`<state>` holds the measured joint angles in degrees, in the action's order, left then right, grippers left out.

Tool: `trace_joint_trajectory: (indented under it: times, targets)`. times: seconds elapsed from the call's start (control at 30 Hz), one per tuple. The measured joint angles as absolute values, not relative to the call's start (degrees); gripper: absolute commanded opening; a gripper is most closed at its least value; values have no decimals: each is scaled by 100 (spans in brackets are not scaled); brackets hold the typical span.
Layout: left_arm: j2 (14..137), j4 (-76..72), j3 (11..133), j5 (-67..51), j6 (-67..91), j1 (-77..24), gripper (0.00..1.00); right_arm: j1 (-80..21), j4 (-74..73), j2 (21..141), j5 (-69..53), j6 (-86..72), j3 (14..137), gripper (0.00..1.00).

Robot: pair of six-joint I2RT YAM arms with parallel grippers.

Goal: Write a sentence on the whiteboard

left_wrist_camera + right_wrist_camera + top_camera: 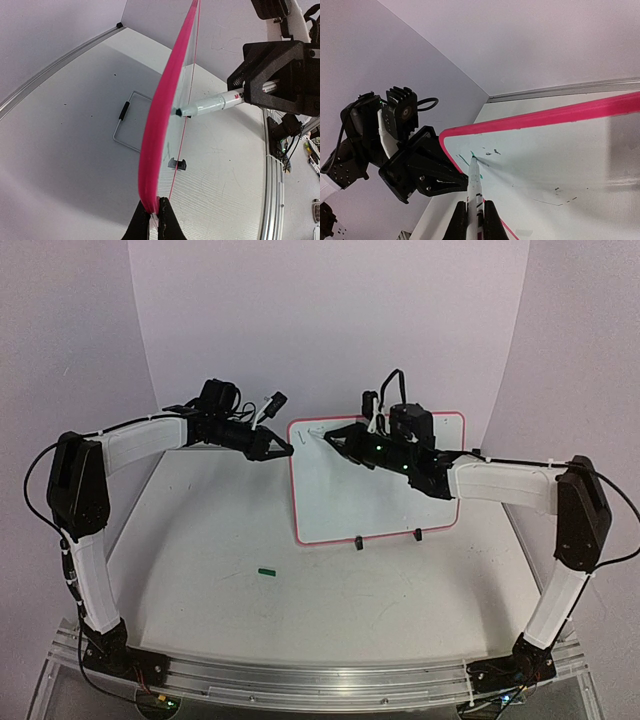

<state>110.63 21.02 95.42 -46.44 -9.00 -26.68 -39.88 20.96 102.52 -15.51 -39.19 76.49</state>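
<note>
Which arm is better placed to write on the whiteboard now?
The right. The right gripper holds the marker, its tip at the whiteboard; the left gripper only clamps the red frame.

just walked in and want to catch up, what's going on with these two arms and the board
The left gripper is clamped on the edge of the small white rectangular whiteboard with a thin red frame, which stands on its black clip feet on the table. The right gripper holds a white marker with a green tip, pressed to the board near its top left corner. Only a tiny green mark shows there, so the writing has barely begun.
</note>
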Motion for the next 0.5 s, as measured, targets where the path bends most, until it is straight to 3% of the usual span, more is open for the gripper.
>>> trace_joint_trajectory:
  times: [0.5]
  targets:
    - [11063,2102,9542,-4637,-902,-2670,0,-3988,2032,10379,-1865,-3966,7649,0]
